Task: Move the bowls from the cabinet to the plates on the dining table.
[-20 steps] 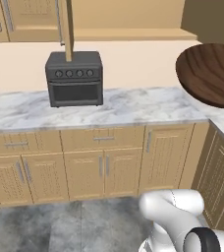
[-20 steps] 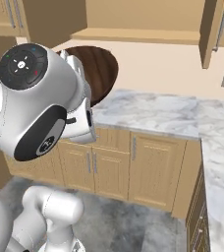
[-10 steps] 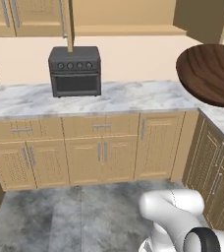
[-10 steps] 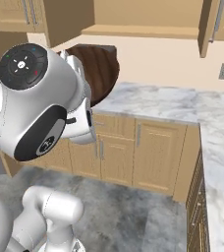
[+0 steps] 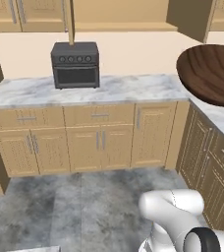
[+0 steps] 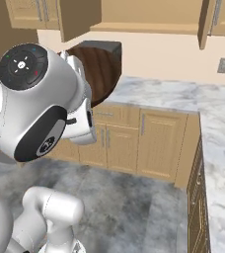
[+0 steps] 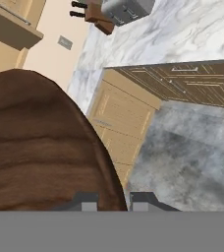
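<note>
A dark brown wooden bowl point(image 5: 210, 74) hangs in the air at the right of the left base view, over the corner of the counter. In the right base view the bowl point(image 6: 103, 69) shows partly behind my white arm. In the hand view the bowl point(image 7: 40, 147) looms large at the left, and my gripper point(image 7: 115, 201) is shut on its rim. Tan wall cabinets point(image 5: 15, 12) with long silver handles run along the top, with two doors point(image 5: 190, 19) standing open. The plates and the dining table are out of view.
A black oven point(image 5: 75, 64) sits on the marble counter point(image 5: 124, 88) above tan drawer cabinets point(image 5: 99, 140). The counter turns a corner on the right point(image 6: 223, 148). A knife block point(image 7: 95, 12) and a toaster point(image 7: 127, 9) stand on a far counter. Grey floor point(image 5: 84, 206) lies open ahead.
The whole picture has shifted: the base has backed away from the oven counter, which now looks smaller and farther off. The bowl stays in my grip.
</note>
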You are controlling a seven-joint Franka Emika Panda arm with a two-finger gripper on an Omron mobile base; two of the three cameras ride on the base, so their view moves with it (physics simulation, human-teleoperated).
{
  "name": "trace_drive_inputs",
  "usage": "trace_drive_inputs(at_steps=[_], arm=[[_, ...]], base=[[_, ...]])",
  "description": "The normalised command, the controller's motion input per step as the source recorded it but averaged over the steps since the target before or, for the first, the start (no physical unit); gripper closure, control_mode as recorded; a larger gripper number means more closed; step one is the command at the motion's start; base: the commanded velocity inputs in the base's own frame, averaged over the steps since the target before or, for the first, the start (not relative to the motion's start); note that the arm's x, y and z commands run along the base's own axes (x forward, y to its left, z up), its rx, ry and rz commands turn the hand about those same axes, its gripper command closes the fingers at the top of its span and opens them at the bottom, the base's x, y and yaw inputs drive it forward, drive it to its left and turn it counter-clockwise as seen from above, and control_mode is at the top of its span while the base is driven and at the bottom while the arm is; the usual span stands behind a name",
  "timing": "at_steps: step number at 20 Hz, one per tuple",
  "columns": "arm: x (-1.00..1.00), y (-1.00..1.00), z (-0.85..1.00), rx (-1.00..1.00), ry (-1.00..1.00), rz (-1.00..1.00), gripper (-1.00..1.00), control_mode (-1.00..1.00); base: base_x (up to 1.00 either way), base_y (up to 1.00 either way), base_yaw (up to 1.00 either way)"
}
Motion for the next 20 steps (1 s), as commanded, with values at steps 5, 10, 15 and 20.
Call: trace_drive_inputs(at_steps=[5, 10, 15, 20], arm=[[0.0, 0.0, 0.0, 0.0, 0.0, 0.0, 1.0, 1.0], [0.0, 0.0, 0.0, 0.0, 0.0, 0.0, 1.0, 1.0], [0.0, 0.0, 0.0, 0.0, 0.0, 0.0, 1.0, 1.0], [0.0, 0.0, 0.0, 0.0, 0.0, 0.0, 1.0, 1.0]], base=[[-0.62, 0.0, 0.0], [-0.62, 0.0, 0.0], [-0.62, 0.0, 0.0], [-0.62, 0.0, 0.0]])
